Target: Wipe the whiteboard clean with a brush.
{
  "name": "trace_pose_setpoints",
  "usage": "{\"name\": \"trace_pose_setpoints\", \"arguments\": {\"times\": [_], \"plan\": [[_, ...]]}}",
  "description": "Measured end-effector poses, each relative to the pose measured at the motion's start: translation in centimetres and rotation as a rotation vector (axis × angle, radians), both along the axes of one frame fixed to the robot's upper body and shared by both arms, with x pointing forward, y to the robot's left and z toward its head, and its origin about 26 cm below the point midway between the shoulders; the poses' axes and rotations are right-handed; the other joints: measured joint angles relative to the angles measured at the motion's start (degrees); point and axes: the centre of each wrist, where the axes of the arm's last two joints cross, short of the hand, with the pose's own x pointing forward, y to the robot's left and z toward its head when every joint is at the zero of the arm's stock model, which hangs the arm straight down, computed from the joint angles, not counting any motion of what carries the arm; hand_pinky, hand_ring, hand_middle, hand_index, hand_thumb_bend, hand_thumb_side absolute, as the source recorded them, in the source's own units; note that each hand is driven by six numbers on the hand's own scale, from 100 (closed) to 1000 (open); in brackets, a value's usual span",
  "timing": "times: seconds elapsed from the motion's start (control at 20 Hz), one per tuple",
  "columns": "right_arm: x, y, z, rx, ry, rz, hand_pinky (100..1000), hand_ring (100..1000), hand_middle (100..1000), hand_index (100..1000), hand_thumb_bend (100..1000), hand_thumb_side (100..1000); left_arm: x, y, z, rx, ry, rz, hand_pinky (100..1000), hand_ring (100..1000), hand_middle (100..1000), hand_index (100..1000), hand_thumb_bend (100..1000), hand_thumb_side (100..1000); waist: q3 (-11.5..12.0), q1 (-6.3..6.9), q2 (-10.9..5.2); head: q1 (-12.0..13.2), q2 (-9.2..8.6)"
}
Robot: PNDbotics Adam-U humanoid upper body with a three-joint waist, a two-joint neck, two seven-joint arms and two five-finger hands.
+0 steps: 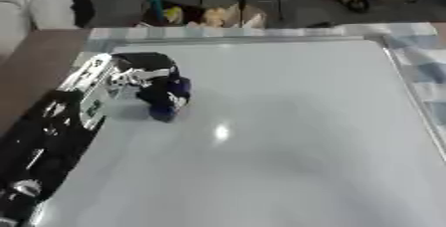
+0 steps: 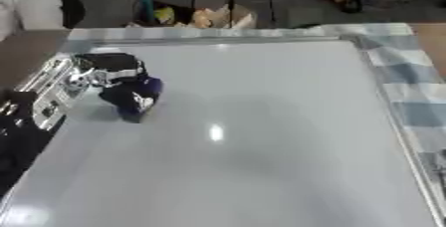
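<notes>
Whiteboard (image 1: 287,136) under left hand (image 1: 148,79), brush (image 1: 170,102)

— That board (image 1: 287,136) is glossy, smooth as glass; the lamp glints off it just right of the hand (image 1: 144,79).
— The hand looks like matt black plastic with shiny silver metal.
— Under its fingers, the brush (image 1: 171,99) seems dark blue, soft-looking.
— Beyond it, checked cloth (image 2: 400,71), matt.

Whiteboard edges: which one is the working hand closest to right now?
The left edge of the whiteboard. The left hand, curled around a dark blue brush, sits near the far-left corner; the right and near edges lie well away.
</notes>
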Motion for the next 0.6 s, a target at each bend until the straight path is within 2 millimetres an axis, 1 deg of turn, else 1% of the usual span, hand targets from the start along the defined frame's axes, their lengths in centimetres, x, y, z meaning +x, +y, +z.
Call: {"name": "trace_pose_setpoints", "arguments": {"times": [0.2,0.3,0.5,0.6], "plan": [[0.0,0.1,0.1,0.000,-0.004,0.002,776,859,674,792,100,871,-0.5,-0.6,0.4,0.009,-0.020,-0.034,148,293,266,545,100,654,0.02,0.12,0.00,-0.05,0.00],[0.0,0.1,0.1,0.000,-0.005,0.002,776,859,675,792,100,871,-0.7,-0.8,0.4,0.015,-0.022,-0.050,130,281,256,534,100,643,0.02,0.12,-0.01,-0.07,0.01],[0.0,0.1,0.1,0.000,-0.005,0.002,775,859,674,792,100,871,-1.1,-1.2,0.6,0.011,-0.015,-0.085,100,260,233,517,100,647,-0.09,0.19,-0.01,-0.21,0.04],[0.0,0.1,0.1,0.000,-0.005,0.002,775,859,674,792,100,871,-1.3,-1.2,1.0,-0.002,-0.014,-0.096,100,259,233,518,100,646,-0.10,0.26,-0.02,-0.26,0.07]]}}
